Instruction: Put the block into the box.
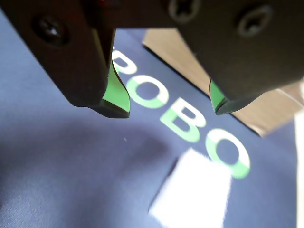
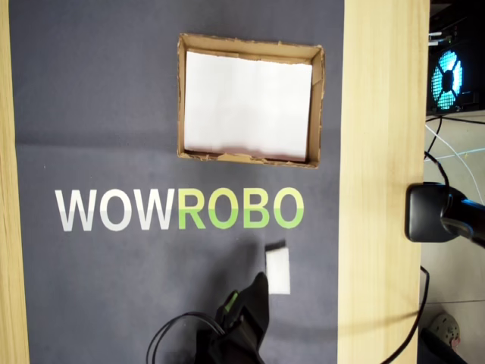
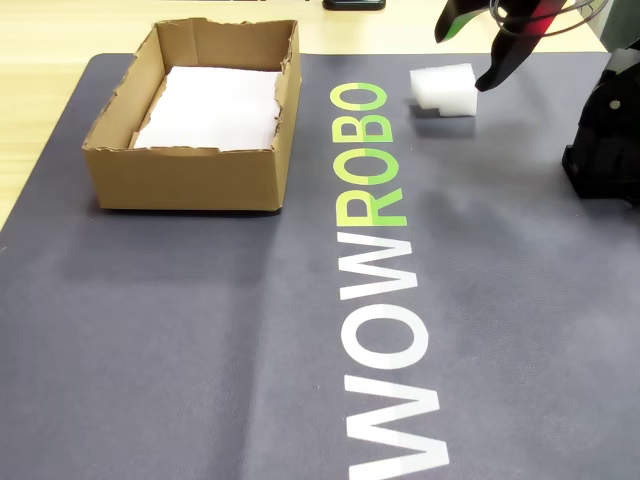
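Wrist view shows my gripper (image 1: 172, 107) spread wide with nothing between its green-padded tips, poised above the block (image 1: 192, 192), which lies on the dark mat (image 1: 61, 166) just short of the ROBO lettering (image 1: 185, 118); beyond the lettering, well apart, sits the box (image 3: 190, 165), holding only its white sheet (image 3: 215, 105)

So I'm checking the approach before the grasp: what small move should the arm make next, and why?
Probably lower the open gripper to straddle the block. In the wrist view the block lies on the mat ahead of the spread tips; in the fixed view the gripper hangs above it, not touching. The box holds only its liner.
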